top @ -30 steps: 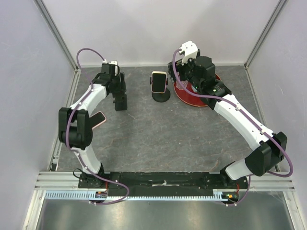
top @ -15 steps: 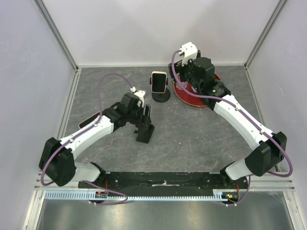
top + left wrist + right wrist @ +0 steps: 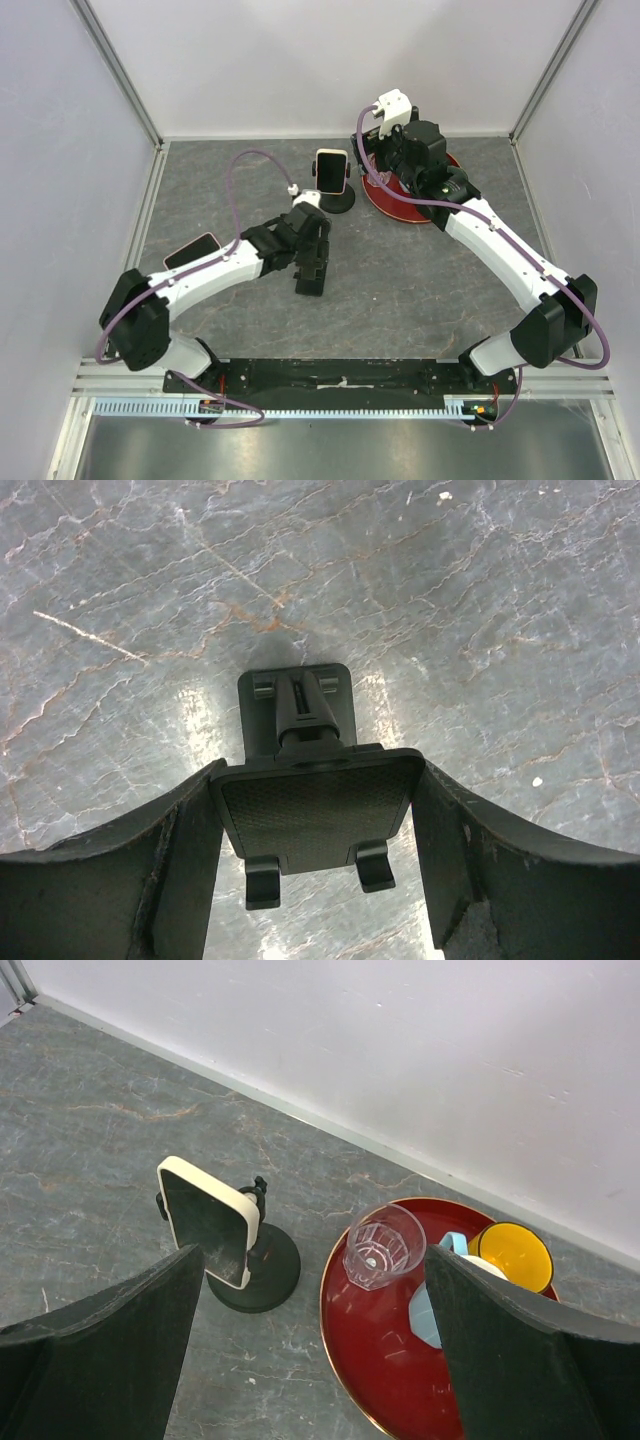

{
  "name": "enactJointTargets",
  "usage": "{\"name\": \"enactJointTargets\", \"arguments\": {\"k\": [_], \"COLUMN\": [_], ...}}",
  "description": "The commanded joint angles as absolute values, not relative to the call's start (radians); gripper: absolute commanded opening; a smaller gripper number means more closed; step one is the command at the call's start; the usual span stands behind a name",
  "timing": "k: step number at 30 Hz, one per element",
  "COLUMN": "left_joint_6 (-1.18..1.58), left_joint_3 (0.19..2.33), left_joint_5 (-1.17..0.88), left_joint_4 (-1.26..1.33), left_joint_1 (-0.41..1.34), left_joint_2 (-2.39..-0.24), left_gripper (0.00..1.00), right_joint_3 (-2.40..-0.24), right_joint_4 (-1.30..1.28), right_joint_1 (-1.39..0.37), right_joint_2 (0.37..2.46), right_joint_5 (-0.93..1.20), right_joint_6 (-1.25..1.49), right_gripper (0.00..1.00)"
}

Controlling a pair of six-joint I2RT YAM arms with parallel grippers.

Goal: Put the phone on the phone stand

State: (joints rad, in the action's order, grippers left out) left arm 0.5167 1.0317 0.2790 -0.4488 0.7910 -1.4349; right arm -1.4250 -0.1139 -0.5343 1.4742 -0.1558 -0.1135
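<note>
A pink phone (image 3: 191, 250) lies flat on the table at the left, beside my left arm. My left gripper (image 3: 312, 272) is near the table's middle, shut on a black phone stand (image 3: 315, 810). Its textured cradle plate sits between both fingers, with two small hooks at its lower edge. The stand's square base (image 3: 262, 695) is low over the grey surface; I cannot tell whether it touches. My right gripper (image 3: 312, 1255) hangs open and holds nothing, above the back of the table.
A second phone in a cream case (image 3: 208, 1222) sits upright on a round-based black stand (image 3: 272, 1272) at the back centre. Right of it is a red tray (image 3: 350, 1380) with a clear glass (image 3: 383, 1245), a yellow cup (image 3: 515, 1252) and a light blue item (image 3: 425, 1312).
My left arm has swung from the back left toward the table's middle and front, carrying the black stand. The pink phone on the left is now mostly uncovered. The right arm has stayed put.
</note>
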Motion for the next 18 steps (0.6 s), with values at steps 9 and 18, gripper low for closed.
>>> {"name": "enactJointTargets", "arguments": {"k": [9, 18], "left_joint_6": [0.611, 0.499], "left_joint_3": [1.114, 1.037], "left_joint_5": [0.413, 0.299], "left_joint_4": [-0.486, -0.498], "left_joint_1": [0.859, 0.819], "left_joint_2": [-1.456, -1.232], "left_gripper": [0.75, 1.0], "right_joint_3": [-1.43, -1.419], "right_joint_4": [-0.097, -0.103], "right_joint_1": [-0.535, -0.535], "right_joint_2": [1.465, 1.451], "right_joint_5": [-0.163, -0.173], "right_joint_6": [-0.121, -0.135], "right_gripper": [0.98, 0.98]}}
